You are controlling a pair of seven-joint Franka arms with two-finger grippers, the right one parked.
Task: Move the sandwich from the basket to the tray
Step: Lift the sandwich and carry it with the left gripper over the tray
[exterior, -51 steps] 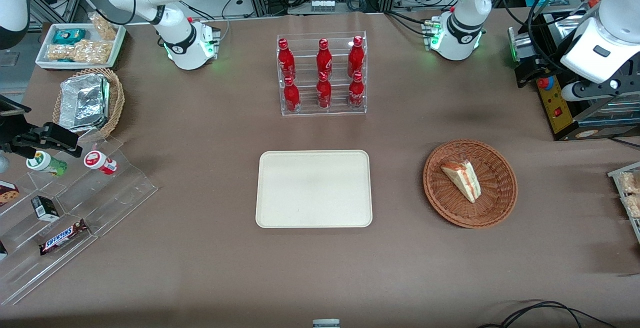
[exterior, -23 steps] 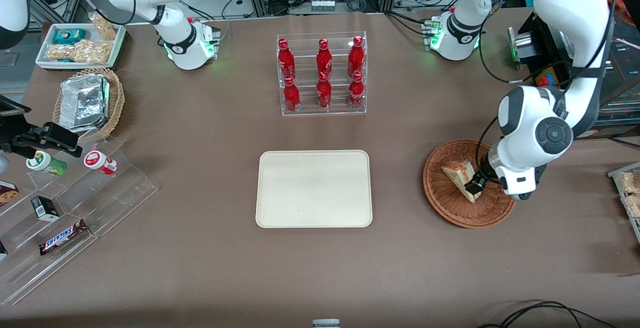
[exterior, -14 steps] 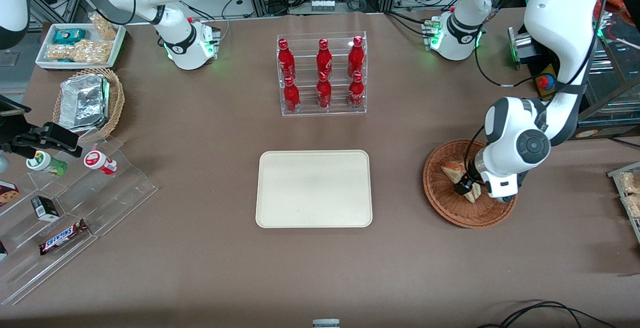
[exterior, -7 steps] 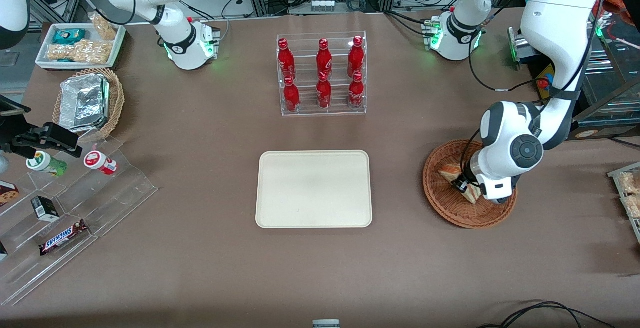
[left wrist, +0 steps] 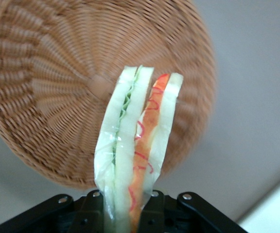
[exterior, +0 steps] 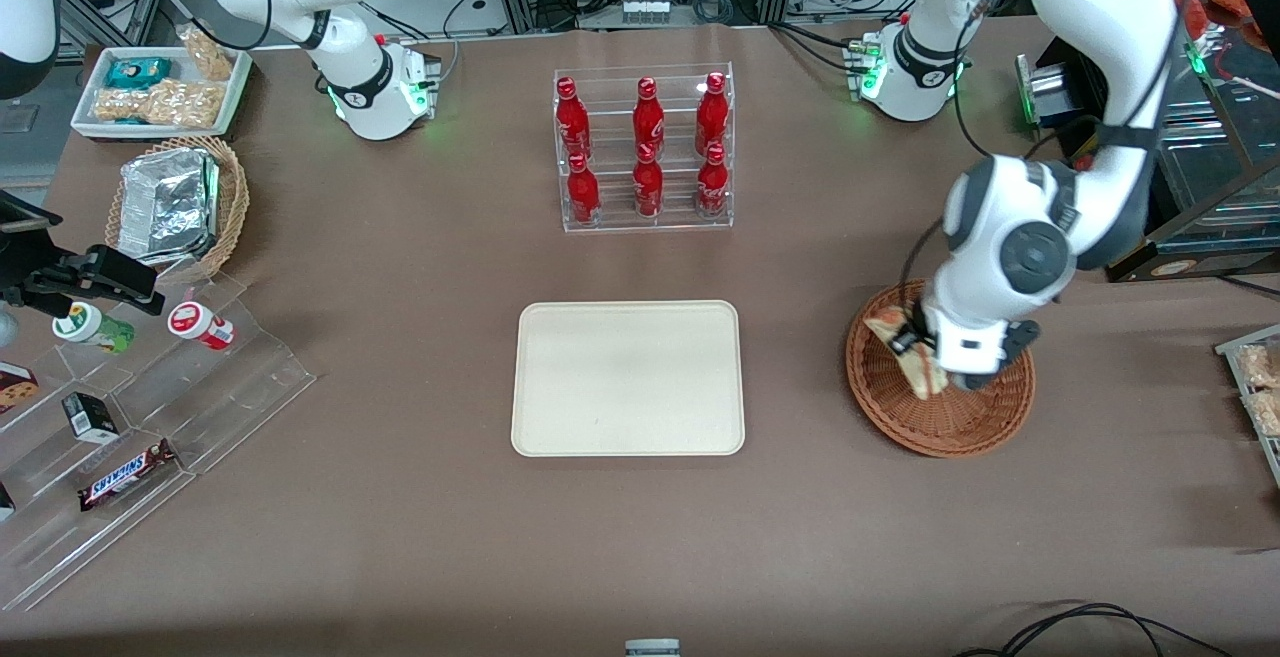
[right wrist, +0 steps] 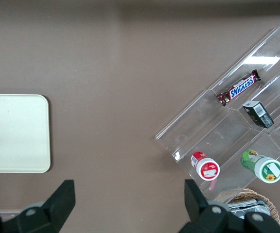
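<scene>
The sandwich (left wrist: 137, 145), a wrapped wedge of white bread with green and orange filling, is held between the fingers of my left gripper (left wrist: 123, 213), lifted above the reddish-brown wicker basket (left wrist: 57, 87). In the front view the gripper (exterior: 915, 352) hangs over the basket (exterior: 940, 417) with the sandwich (exterior: 915, 367) partly hidden under the wrist. The cream tray (exterior: 628, 377) lies at the table's middle, beside the basket, and also shows in the right wrist view (right wrist: 13, 133).
A clear rack of red bottles (exterior: 645, 147) stands farther from the front camera than the tray. A tan basket with foil container (exterior: 175, 202), a white snack tray (exterior: 160, 87) and a clear stepped shelf (exterior: 130, 437) lie toward the parked arm's end.
My gripper came down onto the sandwich in the basket, closed on it, and has lifted it up off the basket floor.
</scene>
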